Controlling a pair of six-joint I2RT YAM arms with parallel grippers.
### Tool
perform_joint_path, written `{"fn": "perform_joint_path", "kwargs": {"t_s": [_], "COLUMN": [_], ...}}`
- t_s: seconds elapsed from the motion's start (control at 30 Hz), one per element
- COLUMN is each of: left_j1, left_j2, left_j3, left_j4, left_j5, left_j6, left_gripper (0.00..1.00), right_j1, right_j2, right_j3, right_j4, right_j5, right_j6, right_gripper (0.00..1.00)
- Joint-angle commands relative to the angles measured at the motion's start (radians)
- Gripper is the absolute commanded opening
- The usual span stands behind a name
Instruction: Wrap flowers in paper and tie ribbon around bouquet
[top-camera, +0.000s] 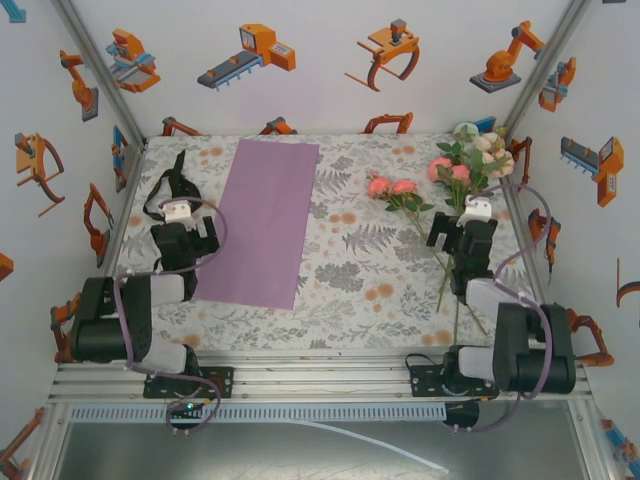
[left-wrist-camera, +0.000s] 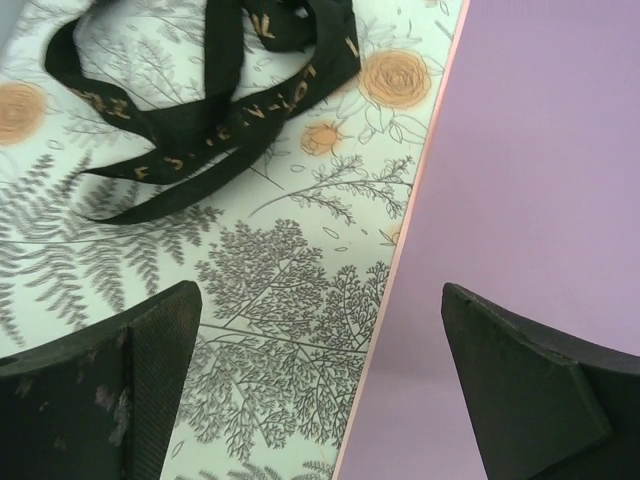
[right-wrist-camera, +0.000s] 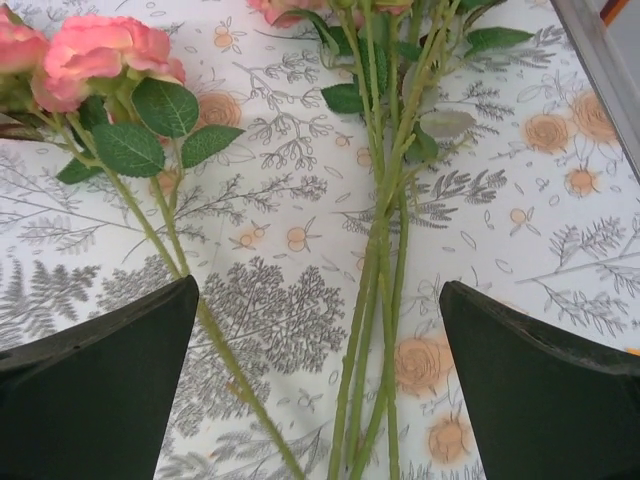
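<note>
The purple paper (top-camera: 263, 220) lies flat on the patterned table, left of centre, with a thin pink edge showing (left-wrist-camera: 520, 200). The black ribbon (top-camera: 172, 190) sits in loose loops at the far left (left-wrist-camera: 200, 110). My left gripper (top-camera: 182, 240) is open above the paper's left edge (left-wrist-camera: 320, 390), holding nothing. The flowers (top-camera: 455, 170) lie at the right, pink blooms (right-wrist-camera: 90, 55) far, stalks (right-wrist-camera: 385, 300) running toward me. My right gripper (top-camera: 462, 238) hangs open over the stalks (right-wrist-camera: 320, 390), which pass between its fingers untouched.
The table carries a grey fern and orange rose print (top-camera: 360, 250). Metal frame posts and walls with robot pictures close in the left, right and back. Purple-grey cables (top-camera: 520, 215) loop off both arms.
</note>
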Motion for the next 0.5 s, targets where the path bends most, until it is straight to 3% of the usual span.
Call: {"fn": "perform_joint_path", "kwargs": {"t_s": [0.0, 0.1, 0.23, 0.33, 0.47], "left_j1": [-0.059, -0.071, -0.075, -0.077, -0.084], "left_j2": [-0.218, -0.363, -0.346, -0.219, -0.057], "left_j3": [0.067, 0.23, 0.417, 0.568, 0.687], "left_j4": [-0.242, -0.646, -0.908, -1.053, -1.142], "left_j5": [-0.137, -0.156, 0.125, 0.316, 0.358], "left_j6": [-0.035, -0.329, -0.56, -0.527, -0.413], "left_gripper": [0.97, 0.97, 0.97, 0.98, 0.96], "right_j1": [0.005, 0.059, 0.275, 0.449, 0.657], "right_j2": [-0.125, -0.157, -0.104, 0.002, 0.167], "right_j3": [0.173, 0.306, 0.456, 0.562, 0.675], "right_j4": [-0.319, -0.486, -0.621, -0.683, -0.716], "right_j5": [-0.076, -0.203, -0.219, -0.246, -0.212], "right_j6": [0.128, 0.22, 0.18, 0.166, 0.194], "right_gripper": [0.93, 0.91, 0.92, 0.91, 0.91]}}
